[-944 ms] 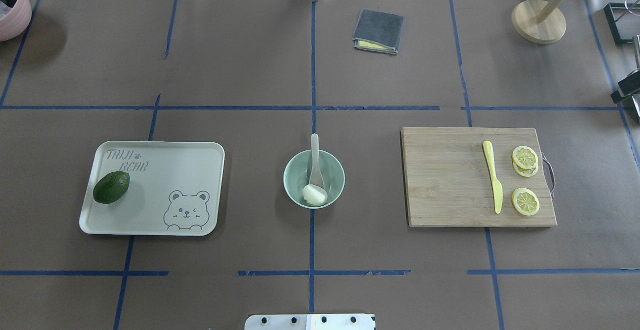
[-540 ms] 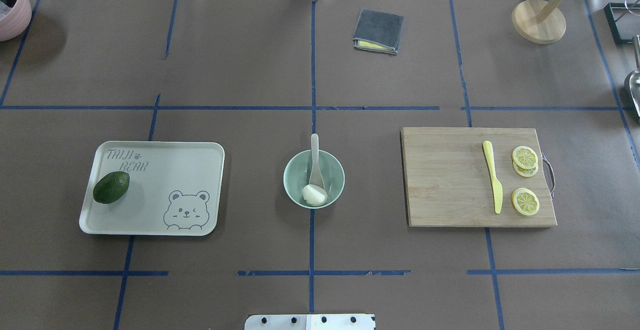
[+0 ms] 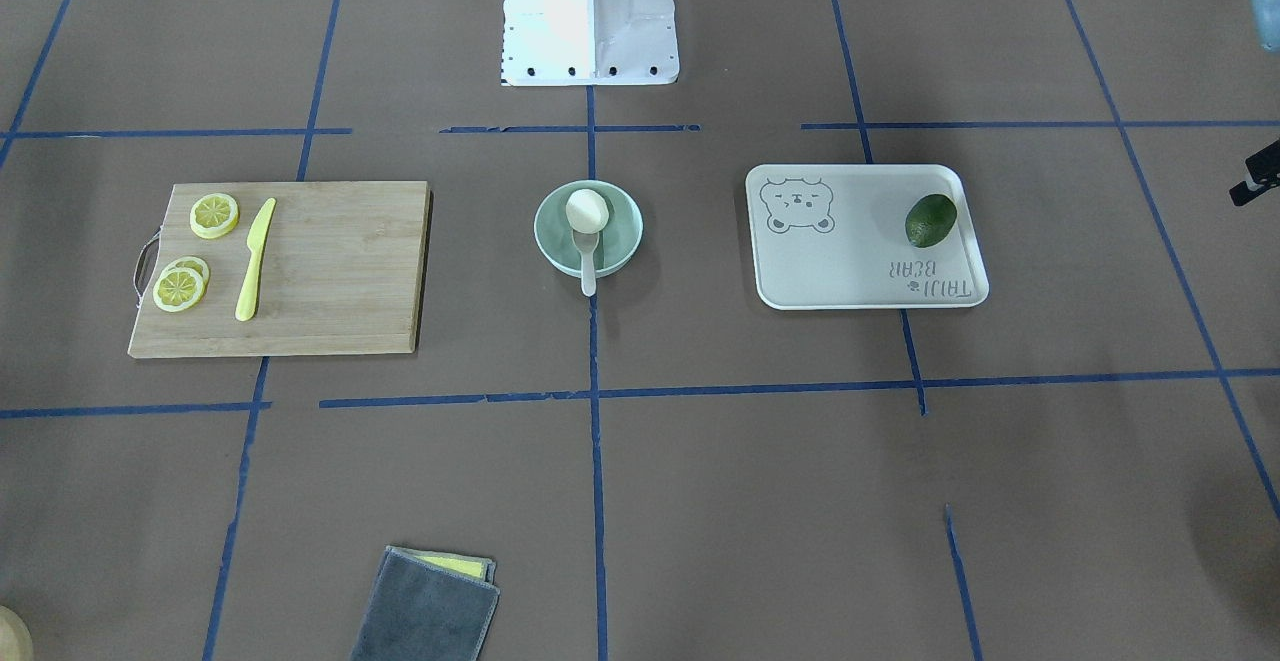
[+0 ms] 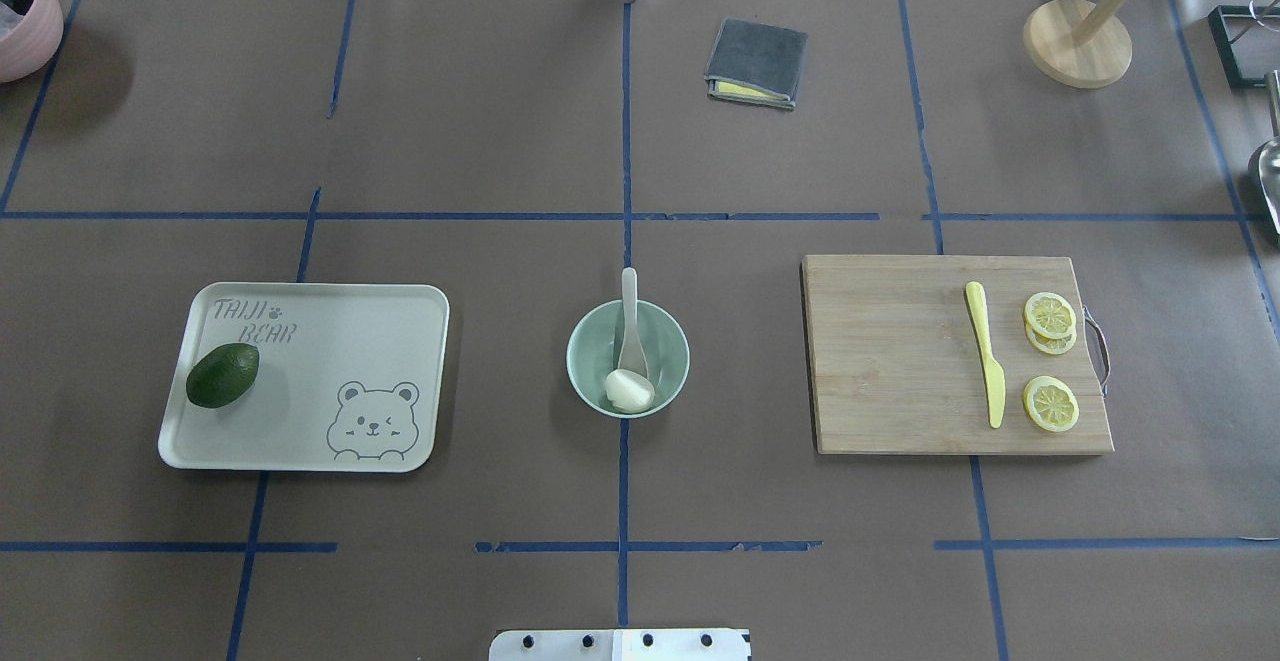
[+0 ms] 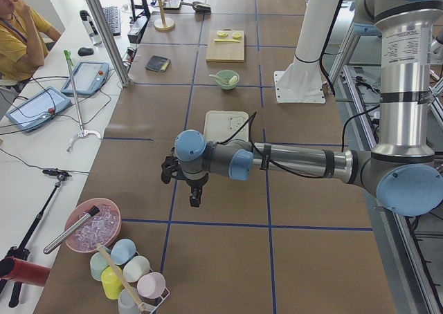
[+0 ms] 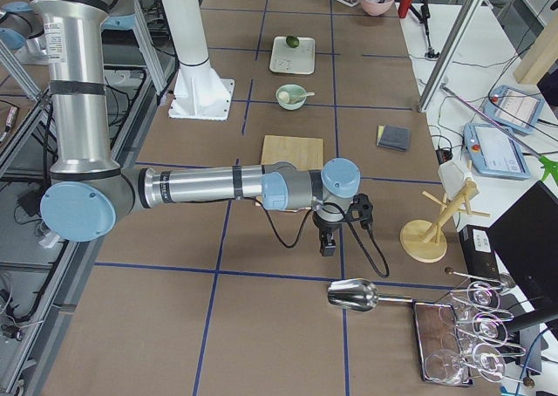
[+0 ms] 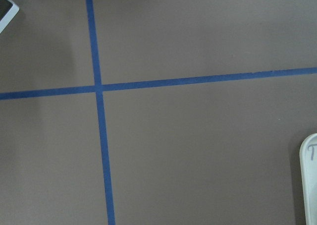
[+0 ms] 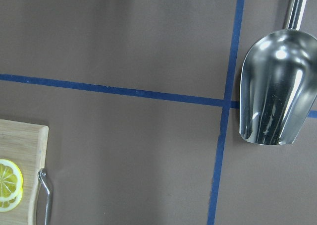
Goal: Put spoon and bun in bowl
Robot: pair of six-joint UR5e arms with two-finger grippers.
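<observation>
Risk is judged small: spoon [image 4: 629, 321] and bun [image 4: 629, 390] lie in the bowl [image 4: 580, 346], touching, but the handle juts over the rim and could be tipped out if the bowl were bumped. One spoon, one bun, one bowl, one knife [image 4: 985, 353], three lemon slices [image 4: 1050, 404] are counted. Whether left fingers [image 5: 196, 198] and right fingers [image 6: 327, 242] are spread or pressed together cannot be told
</observation>
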